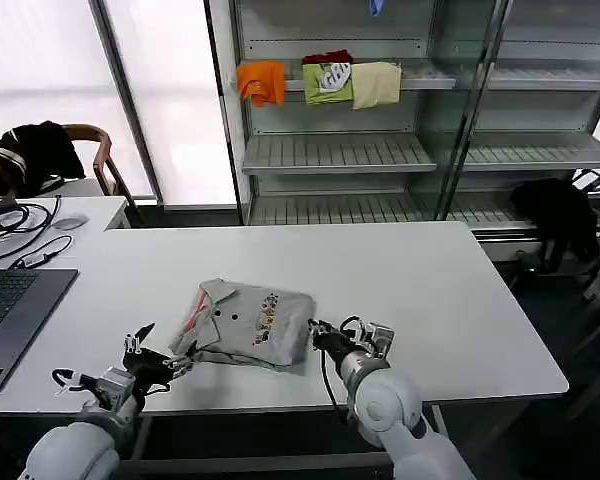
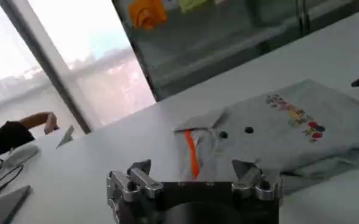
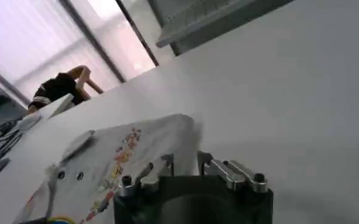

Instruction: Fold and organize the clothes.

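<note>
A folded light grey T-shirt (image 1: 252, 325) with a multicoloured chest print and an orange neck label lies on the white table (image 1: 450, 300) near its front edge. My left gripper (image 1: 158, 362) sits low at the shirt's collar end, just short of the cloth. In the left wrist view this gripper (image 2: 194, 176) is wide open and empty, with the T-shirt (image 2: 277, 131) ahead of it. My right gripper (image 1: 320, 338) rests at the shirt's opposite edge. In the right wrist view its jaws (image 3: 185, 163) stand narrowly apart, with the T-shirt (image 3: 136, 146) edge running up to them.
A laptop (image 1: 10, 310) and cables (image 1: 15, 220) lie at the table's left end. Behind the table a metal shelf (image 1: 340, 150) carries orange (image 1: 261, 82), green (image 1: 327, 83) and cream (image 1: 377, 84) folded garments. Black garments hang on a chair (image 1: 40, 152) and at the right (image 1: 558, 215).
</note>
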